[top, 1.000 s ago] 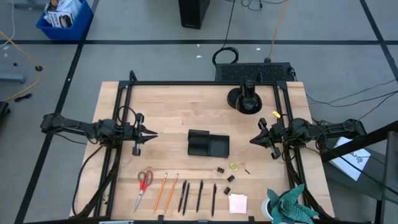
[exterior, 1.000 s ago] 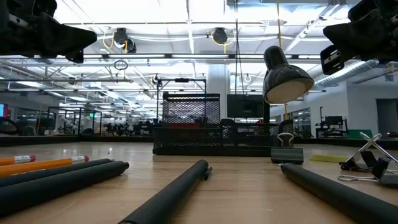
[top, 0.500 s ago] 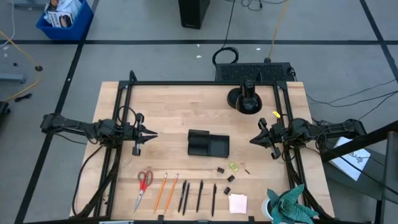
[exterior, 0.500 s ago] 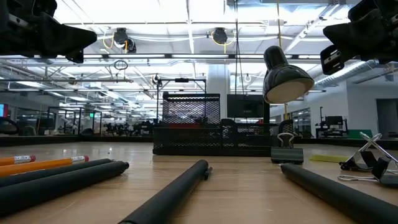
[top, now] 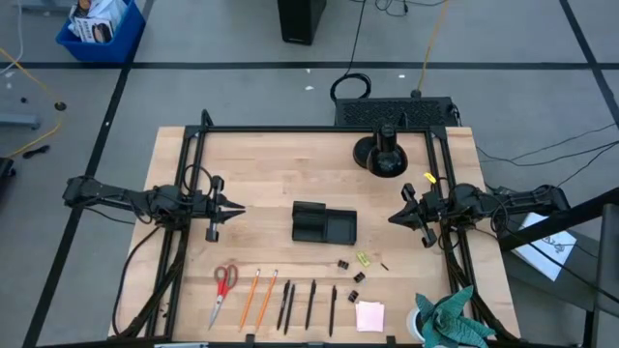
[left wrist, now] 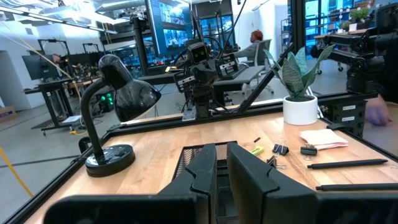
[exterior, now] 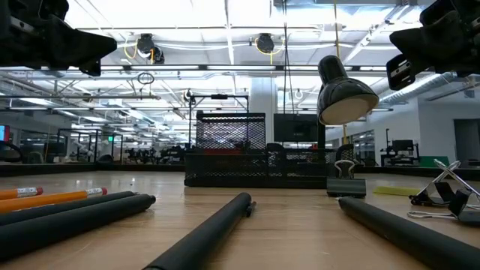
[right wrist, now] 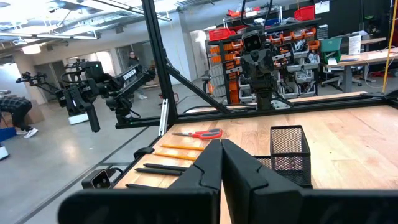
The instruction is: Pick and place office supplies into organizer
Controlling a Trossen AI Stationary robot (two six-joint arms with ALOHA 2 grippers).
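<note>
The black mesh organizer (top: 324,223) stands mid-table. Along the near edge lie red-handled scissors (top: 223,288), two orange pencils (top: 256,296), several black pens (top: 308,305), black binder clips (top: 356,277), a yellow-green piece (top: 364,259) and a pink sticky-note pad (top: 369,315). My left gripper (top: 237,208) hovers level left of the organizer, its fingers (left wrist: 205,168) a narrow gap apart with nothing between them. My right gripper (top: 392,217) hovers level right of the organizer, shut and empty (right wrist: 221,144).
A black desk lamp (top: 380,155) stands at the far right of the table. A teal-green potted plant (top: 450,319) sits at the near right corner. A black frame (top: 309,130) runs around the table. Bare wood lies between the organizer and the supplies.
</note>
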